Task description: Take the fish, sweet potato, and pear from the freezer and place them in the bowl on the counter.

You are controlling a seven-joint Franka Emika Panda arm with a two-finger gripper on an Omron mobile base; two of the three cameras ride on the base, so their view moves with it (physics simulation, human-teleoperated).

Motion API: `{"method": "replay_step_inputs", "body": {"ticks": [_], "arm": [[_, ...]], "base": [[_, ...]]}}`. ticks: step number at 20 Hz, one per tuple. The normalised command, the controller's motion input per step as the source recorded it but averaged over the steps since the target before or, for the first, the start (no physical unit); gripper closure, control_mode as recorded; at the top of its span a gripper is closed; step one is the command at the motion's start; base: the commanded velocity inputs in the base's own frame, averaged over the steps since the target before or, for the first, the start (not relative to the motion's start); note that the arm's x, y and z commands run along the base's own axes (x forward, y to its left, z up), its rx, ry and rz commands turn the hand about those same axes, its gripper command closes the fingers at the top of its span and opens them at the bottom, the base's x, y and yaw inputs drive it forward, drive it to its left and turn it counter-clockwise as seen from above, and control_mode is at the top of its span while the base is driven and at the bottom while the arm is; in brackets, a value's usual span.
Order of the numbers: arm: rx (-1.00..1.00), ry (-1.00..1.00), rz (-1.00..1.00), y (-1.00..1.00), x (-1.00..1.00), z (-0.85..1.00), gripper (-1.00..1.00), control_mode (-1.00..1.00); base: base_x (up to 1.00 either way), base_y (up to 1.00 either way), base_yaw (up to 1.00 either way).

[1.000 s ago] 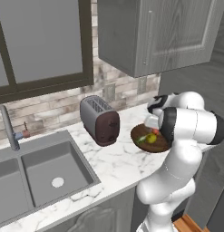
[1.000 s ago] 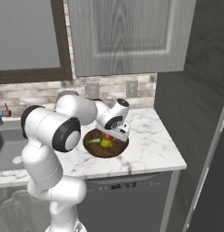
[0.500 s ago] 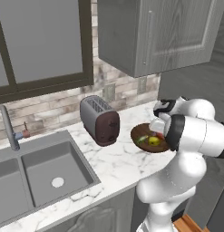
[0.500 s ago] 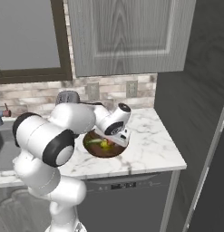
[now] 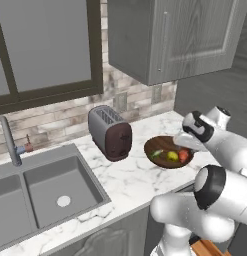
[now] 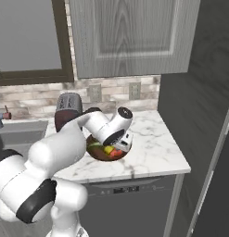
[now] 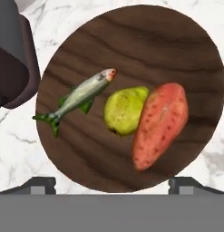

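White marble surface with grey veins [image 5: 130, 180] carries everything; grey wood-grain wall cabinets [image 5: 170, 35] hang above, double steel sink [image 5: 40, 195] sits at the far left. Grey slotted toaster [image 5: 111, 132] stands just beside the bowl, between it and the sink; its rounded end shows at the edge of the hand view [image 7: 11, 59], so a low sideways swing that way would clip it. Wide shallow dark brown wooden bowl [image 7: 131, 41] lies near the surface's front edge, right under the hand [image 7: 111, 183], which hovers above it, fingertips [image 7: 38, 183] spread wide apart with nothing between them. All three items lie in the bowl: orange-red oval sweet potato [image 7: 159, 124] on one side, touching the yellow-green round pear [image 7: 124, 111] in the middle, slender grey-green fish [image 7: 79, 97] on the other side, nose just beside the pear. They lie flat and cluster toward the bowl's low centre, likely because the curved floor gathers them. Judgement: placing looks complete, only lifting clear remains. Straight up is free; the arm's own white links crowd the bowl in both base views.
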Motion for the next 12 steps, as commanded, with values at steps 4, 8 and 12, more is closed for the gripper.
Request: {"method": "replay_step_inputs", "body": {"ticks": [4, 8, 12], "arm": [[0.0, -0.24, 0.0, 0.01, -0.76, 0.71, -1.0, -1.0], [0.0, -0.25, 0.0, 0.15, -0.79, 0.77, -1.0, -1.0], [0.0, -0.26, 0.0, 0.32, -0.76, 0.87, -1.0, -1.0]], "base": [[0.0, 0.0, 0.0], [0.0, 0.0, 0.0], [0.0, 0.0, 0.0]]}}
